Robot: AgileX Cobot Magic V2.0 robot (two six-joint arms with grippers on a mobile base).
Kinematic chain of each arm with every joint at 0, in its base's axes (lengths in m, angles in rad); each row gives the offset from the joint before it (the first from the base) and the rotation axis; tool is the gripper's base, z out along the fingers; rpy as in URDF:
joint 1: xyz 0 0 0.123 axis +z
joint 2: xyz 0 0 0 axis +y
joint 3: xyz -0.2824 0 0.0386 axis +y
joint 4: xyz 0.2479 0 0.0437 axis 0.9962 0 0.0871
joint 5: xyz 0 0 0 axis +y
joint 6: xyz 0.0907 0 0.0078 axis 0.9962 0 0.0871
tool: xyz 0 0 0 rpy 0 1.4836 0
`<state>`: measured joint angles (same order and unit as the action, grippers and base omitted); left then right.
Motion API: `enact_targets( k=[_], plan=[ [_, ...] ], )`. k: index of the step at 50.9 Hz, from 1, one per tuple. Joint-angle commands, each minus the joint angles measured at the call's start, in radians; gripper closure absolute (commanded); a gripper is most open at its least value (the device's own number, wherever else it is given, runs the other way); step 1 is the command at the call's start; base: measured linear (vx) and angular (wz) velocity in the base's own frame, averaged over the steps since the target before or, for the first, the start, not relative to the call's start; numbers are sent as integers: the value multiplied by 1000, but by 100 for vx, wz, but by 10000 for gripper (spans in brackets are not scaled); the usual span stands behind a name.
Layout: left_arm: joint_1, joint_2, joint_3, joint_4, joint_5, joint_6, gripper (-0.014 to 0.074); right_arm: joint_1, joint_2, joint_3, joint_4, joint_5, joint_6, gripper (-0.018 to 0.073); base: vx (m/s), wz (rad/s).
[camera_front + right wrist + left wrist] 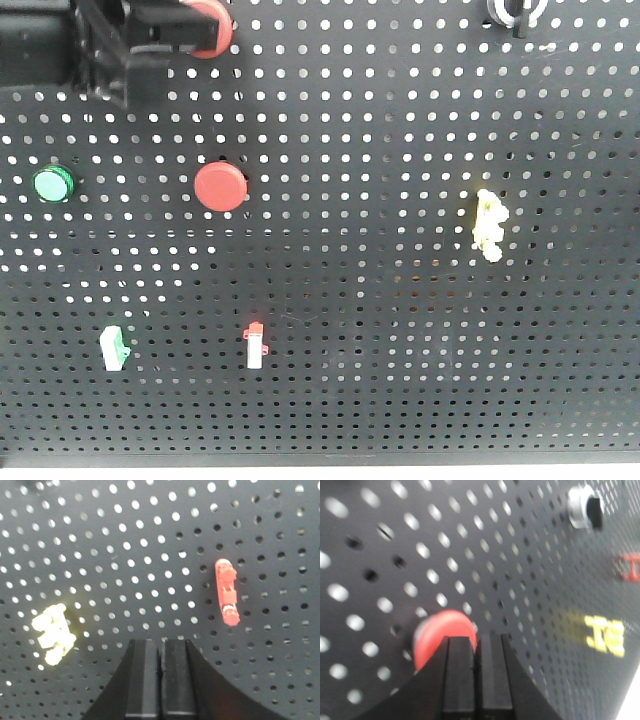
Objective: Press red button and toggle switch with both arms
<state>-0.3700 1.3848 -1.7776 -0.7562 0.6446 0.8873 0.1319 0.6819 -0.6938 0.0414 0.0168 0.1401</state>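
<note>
Left end effector at the red button; toggle switch not yet reached.

My left end effector (476, 642), jaws pinched narrow with nothing between them, sits tip-first at the lower edge of the round, flat-domed matte red push button (442, 635), high on the left of the black perforated panel (400, 350). I can't tell whether the button is pressed in. The small black stubby toggle switch in its silver collar (515, 12) stands at the panel's top right with nothing near it. My right end effector (161, 645), also closed narrow and empty, faces the panel between the yellow lever (52, 632) and a red stick switch (227, 592). My read: button step under way, toggle step left. No containers in view.
</note>
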Motion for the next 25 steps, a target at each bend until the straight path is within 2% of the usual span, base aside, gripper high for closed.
enact_targets(
  k=[1, 16, 25],
  plan=[
    [-3, -2, -33, -22, -131, -16, 595, -7, 0, -35, -10, -92, -5, 562, 0, 0],
    [-3, 22, -33, -16, -134, -15, 595, -7, 0, -35, -12, -92, -5, 562, 0, 0],
    [-3, -32, -33, -20, -49, -17, 595, -7, 0, -35, -18, -91, -5, 562, 0, 0]
  ],
)
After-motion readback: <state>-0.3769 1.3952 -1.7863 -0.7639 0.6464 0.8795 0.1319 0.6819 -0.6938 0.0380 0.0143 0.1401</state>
